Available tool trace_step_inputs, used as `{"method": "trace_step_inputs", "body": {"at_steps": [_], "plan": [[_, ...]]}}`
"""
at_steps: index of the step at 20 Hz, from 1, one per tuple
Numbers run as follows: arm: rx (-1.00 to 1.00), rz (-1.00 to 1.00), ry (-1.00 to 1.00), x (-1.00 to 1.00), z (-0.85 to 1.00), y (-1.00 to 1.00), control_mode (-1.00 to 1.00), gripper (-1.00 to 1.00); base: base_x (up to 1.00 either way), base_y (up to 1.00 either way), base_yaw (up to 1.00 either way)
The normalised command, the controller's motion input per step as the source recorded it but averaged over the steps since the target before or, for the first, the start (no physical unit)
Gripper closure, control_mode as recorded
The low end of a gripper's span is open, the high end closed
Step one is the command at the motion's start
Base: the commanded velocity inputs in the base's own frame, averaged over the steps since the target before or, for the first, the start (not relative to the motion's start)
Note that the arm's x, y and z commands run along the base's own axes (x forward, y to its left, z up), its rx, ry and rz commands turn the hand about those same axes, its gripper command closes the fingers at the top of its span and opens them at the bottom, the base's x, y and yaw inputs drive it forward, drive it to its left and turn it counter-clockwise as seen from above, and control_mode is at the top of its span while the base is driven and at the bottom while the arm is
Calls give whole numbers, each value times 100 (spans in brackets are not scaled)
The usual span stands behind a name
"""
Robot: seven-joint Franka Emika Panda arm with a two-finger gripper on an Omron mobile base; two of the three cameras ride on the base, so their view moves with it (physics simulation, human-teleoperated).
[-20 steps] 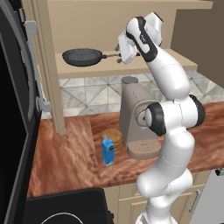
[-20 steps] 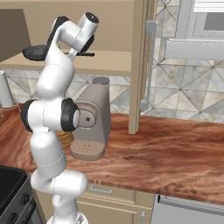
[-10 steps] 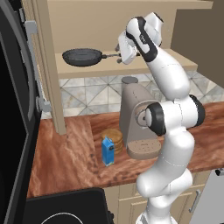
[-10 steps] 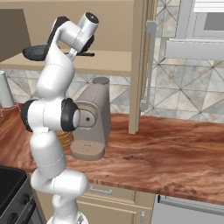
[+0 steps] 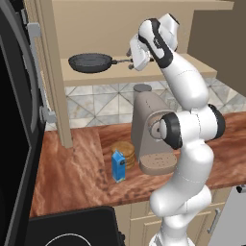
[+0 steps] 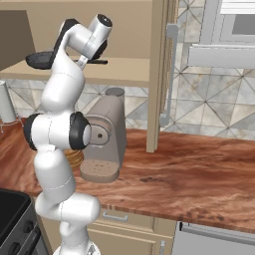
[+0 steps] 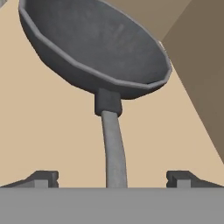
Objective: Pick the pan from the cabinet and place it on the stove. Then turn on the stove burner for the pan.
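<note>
Early stage: pan (image 7: 100, 48) on cabinet (image 5: 192, 72) shelf, claw (image 7: 112, 177) spread wide astride handle, unclamped. Remaining: gripping, carrying to stove (image 5: 72, 230), turning burner knob.

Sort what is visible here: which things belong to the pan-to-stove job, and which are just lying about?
Belongs to the job:
- pan, on the cabinet shelf
- gripper, open, fingers on either side of the pan's handle
- stove, at the lower edge

Just lying about:
- coffee machine
- blue carton
- white paper towel roll
</note>
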Motion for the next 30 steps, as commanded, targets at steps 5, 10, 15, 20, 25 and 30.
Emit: {"method": "trace_step_inputs", "body": {"at_steps": [5,10,15,20,25,30], "plan": [[1,0,0,0,-4,0,-100,-100,0,0,0],[0,0,0,0,-6,0,-100,-100,0,0,0],[1,0,0,0,-8,0,-100,-100,0,0,0],[0,0,0,0,-8,0,-100,-100,0,0,0],[0,0,0,0,-12,0,-100,-100,0,0,0],[1,0,0,1,-17,0,-100,-100,0,0,0]]}}
